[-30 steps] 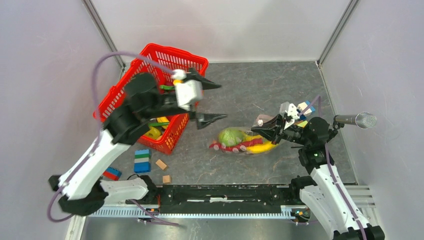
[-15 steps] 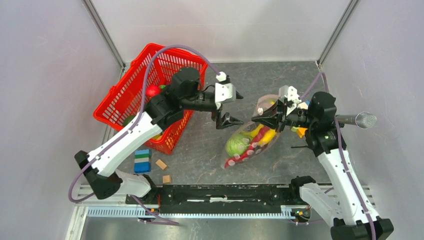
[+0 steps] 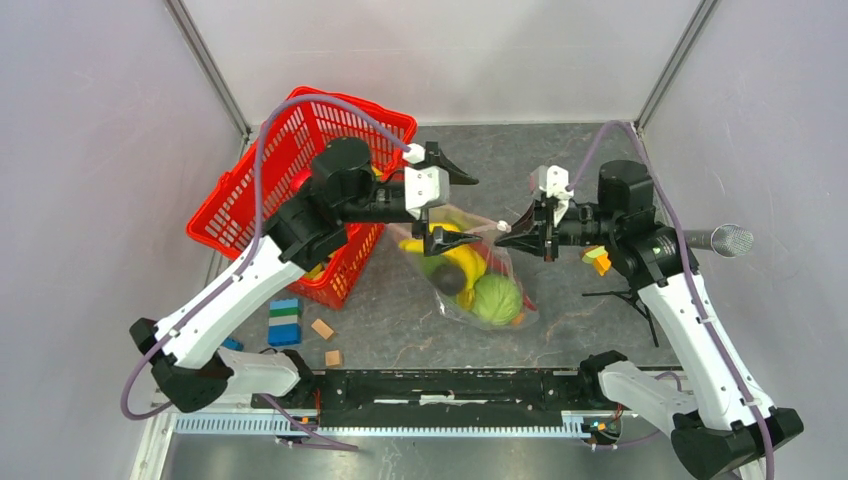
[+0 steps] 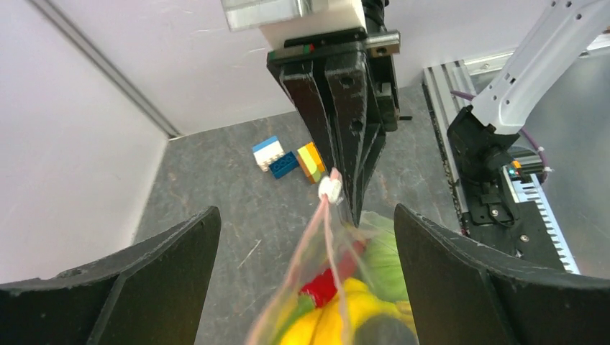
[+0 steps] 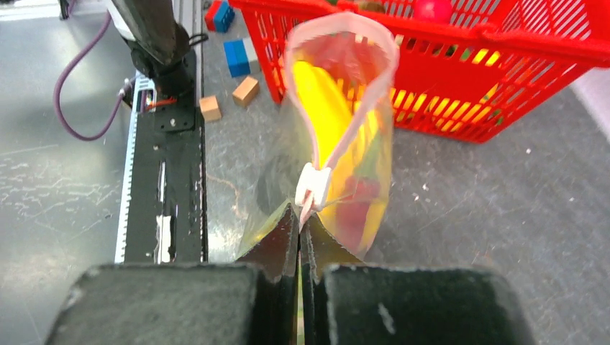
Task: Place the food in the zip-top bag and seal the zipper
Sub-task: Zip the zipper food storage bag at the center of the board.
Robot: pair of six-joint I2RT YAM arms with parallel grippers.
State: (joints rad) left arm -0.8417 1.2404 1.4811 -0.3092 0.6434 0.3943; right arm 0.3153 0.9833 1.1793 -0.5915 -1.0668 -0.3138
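The clear zip-top bag [image 3: 470, 275] hangs between the two grippers, above the table. It holds food: a yellow banana [image 3: 462, 262], a green cabbage ball [image 3: 497, 298] and red pieces [image 4: 327, 287]. My right gripper [image 3: 500, 238] is shut on the bag's corner, right beside the white slider [image 5: 314, 185]. The pink zipper strip [image 5: 345, 133] forms an open loop in the right wrist view. My left gripper [image 3: 468, 210] is open, its jaws on either side of the bag's mouth end [image 4: 324, 230] without touching it.
The red mesh basket [image 3: 255, 185] stands at the left with more toys in it. Loose blocks [image 3: 284, 320] and tan cubes [image 3: 322, 328] lie in front of it. Coloured blocks [image 4: 295, 159] lie near the right arm. A microphone [image 3: 722, 240] juts in from the right wall.
My right gripper has lifted the bag's corner up and back, so the food slid to the bag's bottom. My left gripper has moved right from the basket to straddle the bag's mouth.
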